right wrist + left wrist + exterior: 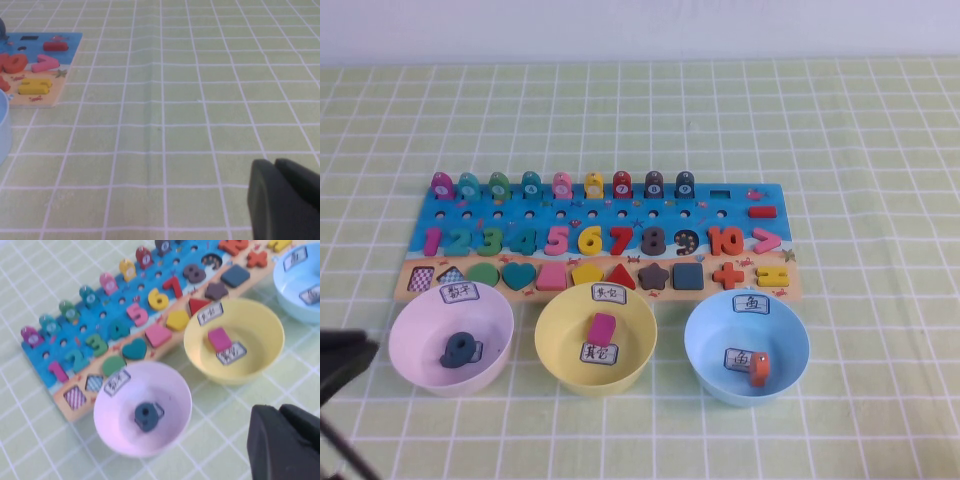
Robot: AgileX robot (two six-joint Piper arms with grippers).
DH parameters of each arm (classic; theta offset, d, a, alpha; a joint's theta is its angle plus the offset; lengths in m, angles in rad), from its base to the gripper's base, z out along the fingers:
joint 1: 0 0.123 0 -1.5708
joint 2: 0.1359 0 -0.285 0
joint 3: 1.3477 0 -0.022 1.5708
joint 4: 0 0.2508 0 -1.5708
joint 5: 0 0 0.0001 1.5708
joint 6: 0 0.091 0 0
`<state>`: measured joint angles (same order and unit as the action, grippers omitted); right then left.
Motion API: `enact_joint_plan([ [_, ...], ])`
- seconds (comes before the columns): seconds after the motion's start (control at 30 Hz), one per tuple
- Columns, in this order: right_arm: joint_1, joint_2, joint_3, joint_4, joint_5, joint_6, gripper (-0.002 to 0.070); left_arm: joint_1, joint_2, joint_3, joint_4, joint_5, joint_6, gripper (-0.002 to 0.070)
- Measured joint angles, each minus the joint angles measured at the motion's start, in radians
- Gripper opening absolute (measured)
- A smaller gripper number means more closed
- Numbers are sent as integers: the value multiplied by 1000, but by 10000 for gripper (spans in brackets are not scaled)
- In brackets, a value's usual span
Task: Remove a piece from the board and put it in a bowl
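Note:
The magenta piece lies flat inside the pale yellow bowl, between its two white labels. The left wrist view also shows the piece in the bowl. The blue-and-tan board lies just behind the three bowls, and its corner shows in the right wrist view. My left gripper is shut and empty, raised at the near left, beside the pink bowl; it also shows in its own wrist view. My right gripper is shut and empty over bare cloth, right of the board, outside the high view.
A pink bowl on the left holds a dark blue number piece. A light blue bowl on the right holds an orange piece. Two hatched slots at the board's left end are bare. Green checked cloth covers the table.

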<state>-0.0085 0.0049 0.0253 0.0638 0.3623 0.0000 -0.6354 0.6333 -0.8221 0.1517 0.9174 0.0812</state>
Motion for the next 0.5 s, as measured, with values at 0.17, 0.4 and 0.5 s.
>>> enact_joint_plan([
  [0.17, 0, 0, 0, 0, 0, 0, -17, 0, -33, 6, 23, 95, 0, -3],
  [0.4, 0, 0, 0, 0, 0, 0, -17, 0, -35, 15, 75, 176, -18, -3],
  [0.5, 0, 0, 0, 0, 0, 0, -17, 0, -55, 60, 89, 137, -60, -3],
])
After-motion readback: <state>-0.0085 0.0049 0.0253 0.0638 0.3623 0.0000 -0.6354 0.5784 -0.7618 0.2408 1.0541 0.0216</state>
